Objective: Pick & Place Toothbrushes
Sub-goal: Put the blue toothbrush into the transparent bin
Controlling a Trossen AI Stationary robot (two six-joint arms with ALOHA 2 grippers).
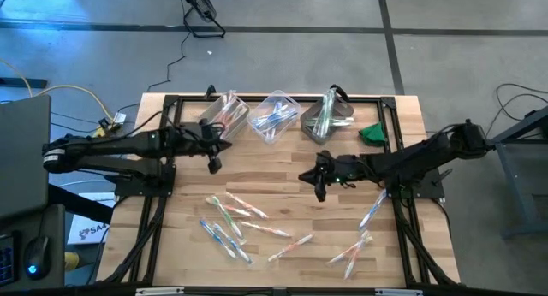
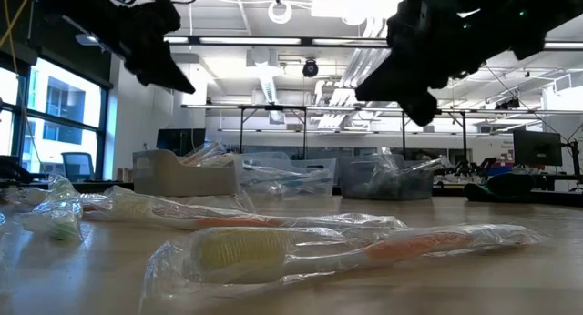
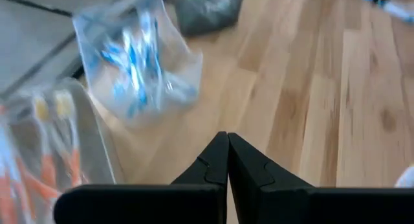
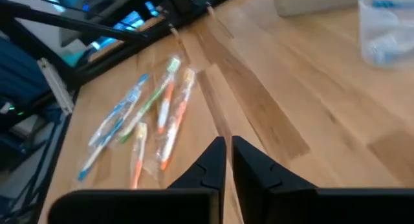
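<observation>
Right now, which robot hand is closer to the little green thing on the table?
The right gripper. The green thing lies at the table's back right edge, beyond and to the right of it. The left gripper is far across the table, near the left bin.

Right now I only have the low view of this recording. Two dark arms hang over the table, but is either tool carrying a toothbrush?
Observer: No. The left tool is shut on nothing, and so is the right tool.
Operator: What is in each bin at the back?
Observer: From above, the left bin holds orange-handled brushes, the middle bin blue ones and the right bin greenish ones.
Operator: How are the loose ones spread?
Observer: The loose toothbrushes lie in a left group and a smaller right group.
</observation>
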